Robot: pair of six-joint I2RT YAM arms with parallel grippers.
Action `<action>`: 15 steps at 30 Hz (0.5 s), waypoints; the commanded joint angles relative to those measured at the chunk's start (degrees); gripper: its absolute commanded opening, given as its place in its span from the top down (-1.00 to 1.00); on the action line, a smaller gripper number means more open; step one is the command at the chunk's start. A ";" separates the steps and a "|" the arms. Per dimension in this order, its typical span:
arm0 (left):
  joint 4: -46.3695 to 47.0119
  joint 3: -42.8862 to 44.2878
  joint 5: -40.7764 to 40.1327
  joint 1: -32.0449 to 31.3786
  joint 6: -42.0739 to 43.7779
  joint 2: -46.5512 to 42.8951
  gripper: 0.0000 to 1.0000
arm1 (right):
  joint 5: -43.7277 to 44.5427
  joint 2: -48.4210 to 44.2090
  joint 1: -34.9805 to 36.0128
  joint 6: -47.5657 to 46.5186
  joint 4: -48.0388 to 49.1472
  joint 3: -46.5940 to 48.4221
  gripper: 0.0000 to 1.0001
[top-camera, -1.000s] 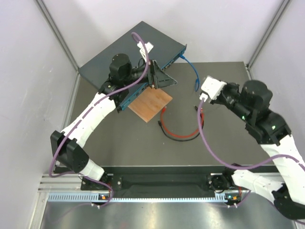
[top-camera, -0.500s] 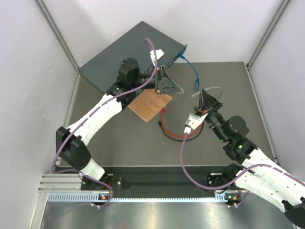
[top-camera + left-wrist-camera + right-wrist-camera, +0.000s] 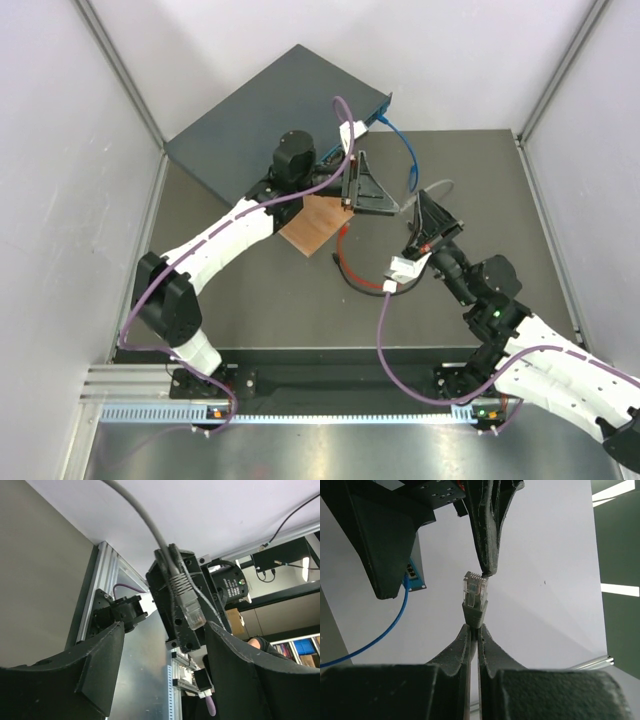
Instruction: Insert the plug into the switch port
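Observation:
The plug (image 3: 474,592) is a clear connector with a grey boot on a grey cable (image 3: 438,185). My right gripper (image 3: 474,629) is shut on the cable just behind the boot, and the plug stands free above the fingertips. In the left wrist view the plug (image 3: 192,609) sits ahead of my open left gripper (image 3: 165,665), between its fingers (image 3: 95,665) but not touching them. In the top view the left gripper (image 3: 380,195) and right gripper (image 3: 425,218) face each other mid-table. The switch (image 3: 265,115) lies at the back, and its teal front edge (image 3: 415,575) shows sockets.
A blue cable (image 3: 400,145) runs from the switch's right end onto the table. A brown wooden board (image 3: 312,228) lies in front of the switch beneath the left arm. A red and black cable (image 3: 365,283) curls on the mat near the right arm.
The right arm shifted a little to the left, carrying the plug. The left gripper moved right, away from the switch front, until the plug stood between its fingers.

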 commanded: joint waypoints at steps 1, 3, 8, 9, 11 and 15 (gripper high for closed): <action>6.76 -0.33 0.94 -0.91 -2.16 -0.37 -0.38 | -0.90 -0.71 1.33 -1.84 3.86 -0.05 1.00; 7.99 -1.39 0.85 -1.00 -2.87 -0.89 -0.34 | -0.90 -1.05 1.33 -2.02 2.99 -0.14 1.00; 9.05 -1.83 0.15 -1.00 -3.23 -1.51 -0.20 | -1.43 -1.67 1.41 -2.46 2.01 -0.76 1.00; 9.14 -1.75 0.23 -1.00 -3.23 -1.34 -0.18 | -1.69 -1.76 1.50 -2.55 1.75 -0.76 1.00; 9.14 -1.57 0.24 -1.00 -3.23 -1.25 -0.11 | -2.30 -1.93 1.50 -2.72 1.40 -1.11 1.00; 9.23 -1.57 -0.03 -1.09 -3.49 -1.16 0.03 | -2.31 -1.59 1.76 -3.86 0.26 -1.20 1.00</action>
